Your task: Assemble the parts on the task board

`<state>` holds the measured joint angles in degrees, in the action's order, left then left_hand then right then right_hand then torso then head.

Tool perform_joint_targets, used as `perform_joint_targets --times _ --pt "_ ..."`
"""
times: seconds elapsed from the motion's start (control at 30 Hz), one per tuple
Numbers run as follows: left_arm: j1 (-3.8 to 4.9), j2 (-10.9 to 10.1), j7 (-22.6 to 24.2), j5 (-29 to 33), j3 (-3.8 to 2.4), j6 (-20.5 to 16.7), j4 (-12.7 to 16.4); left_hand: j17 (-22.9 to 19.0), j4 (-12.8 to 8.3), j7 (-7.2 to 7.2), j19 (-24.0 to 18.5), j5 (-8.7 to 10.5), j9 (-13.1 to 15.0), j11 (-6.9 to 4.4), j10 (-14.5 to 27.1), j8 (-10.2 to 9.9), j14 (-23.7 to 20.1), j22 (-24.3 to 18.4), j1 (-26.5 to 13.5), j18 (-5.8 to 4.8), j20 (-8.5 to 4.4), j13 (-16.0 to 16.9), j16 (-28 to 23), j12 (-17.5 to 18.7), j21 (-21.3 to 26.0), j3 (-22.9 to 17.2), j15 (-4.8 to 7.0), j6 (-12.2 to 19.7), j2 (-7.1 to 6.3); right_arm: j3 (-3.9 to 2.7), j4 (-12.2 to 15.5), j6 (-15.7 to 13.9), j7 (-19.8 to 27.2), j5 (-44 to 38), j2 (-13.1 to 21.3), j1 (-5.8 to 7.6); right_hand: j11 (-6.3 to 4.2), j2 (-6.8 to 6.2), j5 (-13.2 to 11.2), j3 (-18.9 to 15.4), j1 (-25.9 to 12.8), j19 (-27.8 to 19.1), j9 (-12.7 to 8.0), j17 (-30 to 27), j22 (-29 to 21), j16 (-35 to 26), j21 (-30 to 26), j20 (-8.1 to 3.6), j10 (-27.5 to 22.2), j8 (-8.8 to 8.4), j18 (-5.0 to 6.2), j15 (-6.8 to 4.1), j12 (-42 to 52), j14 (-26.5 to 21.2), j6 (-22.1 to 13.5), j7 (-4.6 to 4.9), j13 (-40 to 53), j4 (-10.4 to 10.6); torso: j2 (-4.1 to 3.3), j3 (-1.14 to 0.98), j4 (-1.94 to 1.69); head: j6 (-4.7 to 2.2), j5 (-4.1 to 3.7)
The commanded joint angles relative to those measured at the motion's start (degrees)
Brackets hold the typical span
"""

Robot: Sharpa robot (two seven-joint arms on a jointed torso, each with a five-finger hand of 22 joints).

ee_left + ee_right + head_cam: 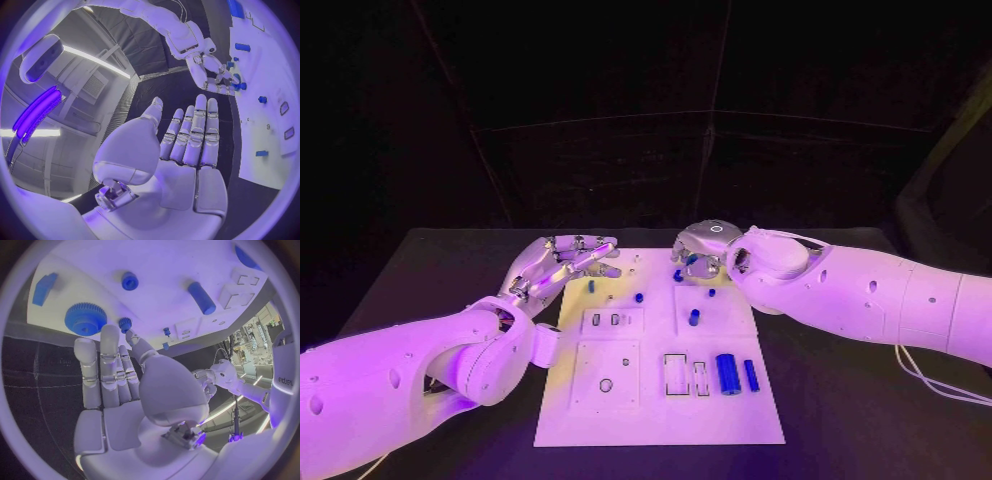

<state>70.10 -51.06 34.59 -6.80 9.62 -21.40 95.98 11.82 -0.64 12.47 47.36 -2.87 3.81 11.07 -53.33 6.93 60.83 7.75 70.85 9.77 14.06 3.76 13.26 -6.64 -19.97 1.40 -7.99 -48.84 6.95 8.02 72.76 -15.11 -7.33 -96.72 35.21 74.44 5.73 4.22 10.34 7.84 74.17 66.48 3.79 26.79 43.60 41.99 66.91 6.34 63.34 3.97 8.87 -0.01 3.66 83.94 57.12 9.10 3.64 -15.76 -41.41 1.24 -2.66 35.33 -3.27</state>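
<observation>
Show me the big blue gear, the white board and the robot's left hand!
big blue gear (pixel 85 319), right wrist view, on its toothed face.
white board (pixel 661 415), head view, on its bare near part.
left hand (pixel 187 142), left wrist view, on its straightened fingers.

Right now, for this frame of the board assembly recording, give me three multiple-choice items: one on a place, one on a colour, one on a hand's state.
1. Where on the task board does the large blue cylinder lie?
A. Far edge, under the right hand
B. Near right part, beside a slimmer blue bar
C. Off the board, on the table

2. What colour are the parts?
A. Blue
B. Red
C. Yellow

3. How is the left hand?
A. Gripping a gear
B. Pinching a peg
C. Fingers straight, holding nothing

Answers:
1 B: the head view shows the cylinder and bar side by side there.
2 A: every piece shows blue.
3 C: its wrist view shows straight fingers and a bare palm.
</observation>
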Motion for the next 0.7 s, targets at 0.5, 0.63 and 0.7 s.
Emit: perform_joint_targets --times 0.5,0.63,0.7 --pt "0.3 0.1 -0.2 -0.47 -0.09 0.75 -0.37 0.27 0.24 2.21 -0.17 -0.11 -0.09 0.38 0.36 -0.71 -0.16 -0.26 -0.23 0.71 0.45 -0.08 -0.64 0.65 0.36 -0.44 -0.17 0.59 0.81 -0.03 -0.44 5.49 0.55 0.4 -0.54 0.12 -0.12 0.28 -0.08 1.47 -0.88 0.89 0.05 1.59 1.58 2.02 1.22 0.13 -0.52 -0.24 -0.82 0.26 0.0 -0.23 -0.06 -0.19 -0.03 0.19 -0.23 -0.09 -0.01 0.78 0.36" --pt "0.34 0.13 -0.27 -0.47 -0.09 0.81 -0.43 0.29 0.25 2.23 -0.17 -0.11 -0.09 0.4 0.39 -0.75 -0.16 -0.28 -0.24 0.71 0.46 -0.08 -0.68 0.7 0.37 -0.45 -0.18 0.62 0.83 -0.03 -0.67 5.6 0.86 0.57 -0.74 0.12 -0.18 0.39 -0.07 2.27 -0.97 1.47 0.07 3.07 3.02 3.59 2.13 0.12 -0.36 -0.2 -1.04 0.26 0.04 -0.12 0.11 -0.25 -0.03 0.27 -0.32 -0.1 -0.02 0.92 0.48" --pt "0.35 0.15 -0.3 -0.47 -0.09 0.81 -0.47 0.31 0.24 2.25 -0.17 -0.11 -0.09 0.42 0.43 -0.8 -0.17 -0.3 -0.23 0.71 0.47 -0.08 -0.73 0.75 0.39 -0.47 -0.19 0.67 0.86 -0.03 -0.82 5.62 1.0 0.69 -0.83 0.12 -0.19 0.43 -0.08 2.42 -0.98 1.52 0.07 3.23 3.19 3.78 2.25 0.12 -0.33 -0.19 -1.07 0.26 0.04 -0.11 0.15 -0.26 -0.03 0.29 -0.29 -0.12 0.01 1.04 0.55"
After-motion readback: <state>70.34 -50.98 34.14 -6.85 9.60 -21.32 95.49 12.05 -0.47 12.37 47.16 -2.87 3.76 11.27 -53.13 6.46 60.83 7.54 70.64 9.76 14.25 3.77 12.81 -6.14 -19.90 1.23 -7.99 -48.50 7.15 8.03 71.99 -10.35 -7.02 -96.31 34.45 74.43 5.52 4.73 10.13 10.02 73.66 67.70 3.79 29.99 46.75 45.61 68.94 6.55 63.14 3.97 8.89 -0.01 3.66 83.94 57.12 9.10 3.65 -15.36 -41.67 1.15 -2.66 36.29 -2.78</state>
